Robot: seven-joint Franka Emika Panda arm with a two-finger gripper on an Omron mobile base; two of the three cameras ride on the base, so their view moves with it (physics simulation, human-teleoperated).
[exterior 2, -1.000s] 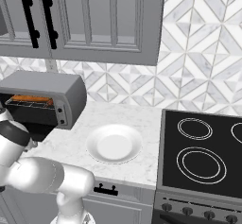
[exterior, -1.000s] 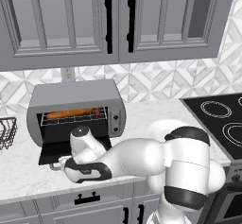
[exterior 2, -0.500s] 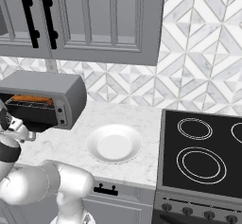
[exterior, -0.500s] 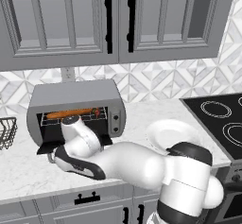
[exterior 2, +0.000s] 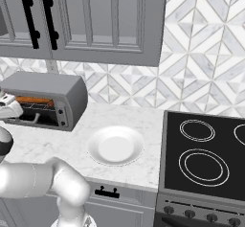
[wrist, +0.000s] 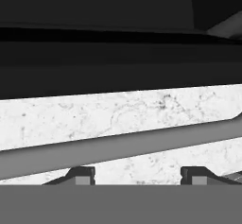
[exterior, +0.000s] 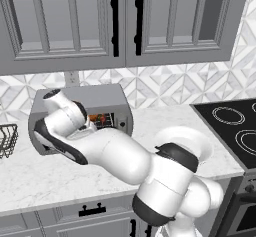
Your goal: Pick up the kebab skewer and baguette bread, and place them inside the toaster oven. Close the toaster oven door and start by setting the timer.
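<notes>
Hand view: dark two-finger gripper (wrist: 139,176) parted, long silver bar handle (wrist: 118,145) of toaster oven door running crosswise past both fingertips, not clamped. Risk: fingers slip off round bar, door drops.

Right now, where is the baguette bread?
The baguette bread lies inside the toaster oven, along the upper part of its dark opening in the right base view, at the left end of the counter, left of the white plate.
</notes>
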